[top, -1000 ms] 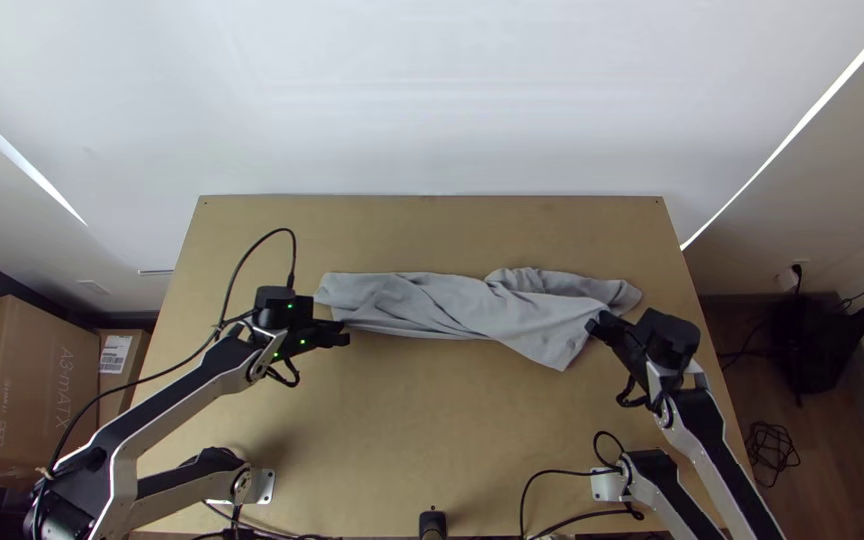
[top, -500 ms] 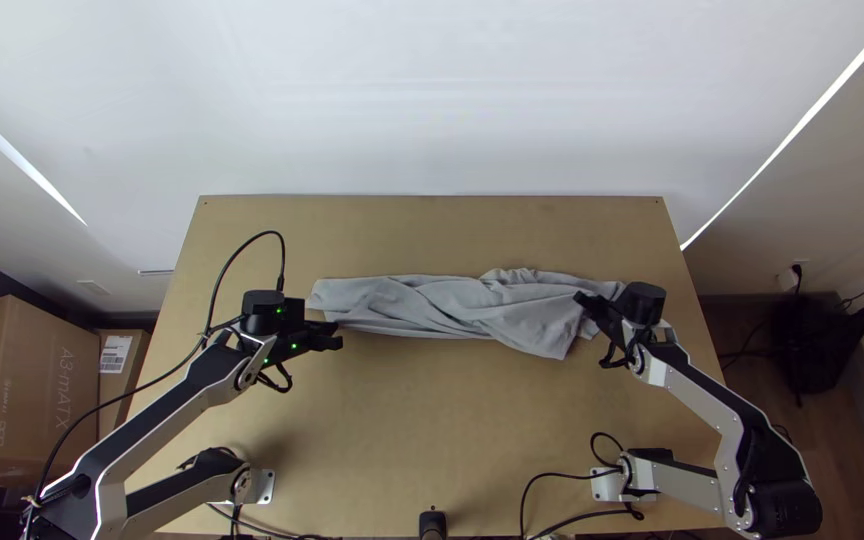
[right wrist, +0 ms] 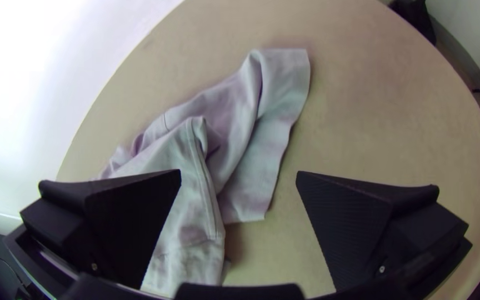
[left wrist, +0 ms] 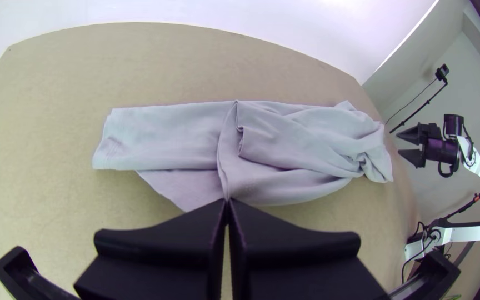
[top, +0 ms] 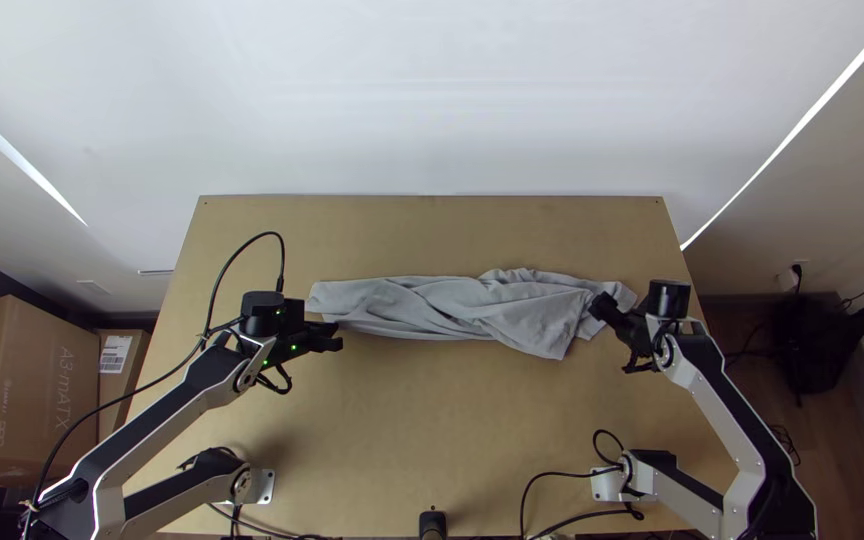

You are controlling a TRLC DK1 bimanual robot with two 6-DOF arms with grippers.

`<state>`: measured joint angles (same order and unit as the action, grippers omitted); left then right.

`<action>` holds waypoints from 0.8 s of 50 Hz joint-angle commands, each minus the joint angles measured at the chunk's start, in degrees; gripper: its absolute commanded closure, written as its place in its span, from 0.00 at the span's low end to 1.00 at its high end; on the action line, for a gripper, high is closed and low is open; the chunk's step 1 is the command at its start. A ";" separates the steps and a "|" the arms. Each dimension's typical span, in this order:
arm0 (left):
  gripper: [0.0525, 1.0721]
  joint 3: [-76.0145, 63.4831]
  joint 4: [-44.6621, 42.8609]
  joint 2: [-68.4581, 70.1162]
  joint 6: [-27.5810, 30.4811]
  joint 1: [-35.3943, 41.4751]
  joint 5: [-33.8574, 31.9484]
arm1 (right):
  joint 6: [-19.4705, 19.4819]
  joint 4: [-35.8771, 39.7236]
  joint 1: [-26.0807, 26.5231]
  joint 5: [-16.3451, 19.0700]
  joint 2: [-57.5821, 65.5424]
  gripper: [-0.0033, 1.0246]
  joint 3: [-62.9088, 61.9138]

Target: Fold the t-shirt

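Note:
The grey t-shirt lies bunched in a long, creased strip across the middle of the table. Over its left end is my left gripper. In the left wrist view the fingers of this left gripper meet at the near edge of the t-shirt, where a fold runs down to the tips. My right gripper is above the strip's right end. Seen from its wrist, the right gripper is wide open, with the t-shirt below and nothing between the fingers.
The wooden table has bare surface in front of and behind the cloth. Black cables and a small black device are at its near edge. Cardboard boxes stand left of the table.
My left gripper and the t-shirt's left end have shifted slightly left. The right gripper went left and up the picture, then came back somewhat right; the cloth's near right corner has drawn up slightly.

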<state>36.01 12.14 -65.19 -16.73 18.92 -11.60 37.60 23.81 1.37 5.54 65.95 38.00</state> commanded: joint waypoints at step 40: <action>0.97 -0.85 0.08 0.76 -1.55 1.39 0.08 | 7.83 5.01 -0.93 13.62 10.16 0.58 3.66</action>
<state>35.99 12.14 -65.19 -17.17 20.03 -11.55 45.56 29.15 0.84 18.70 74.15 40.56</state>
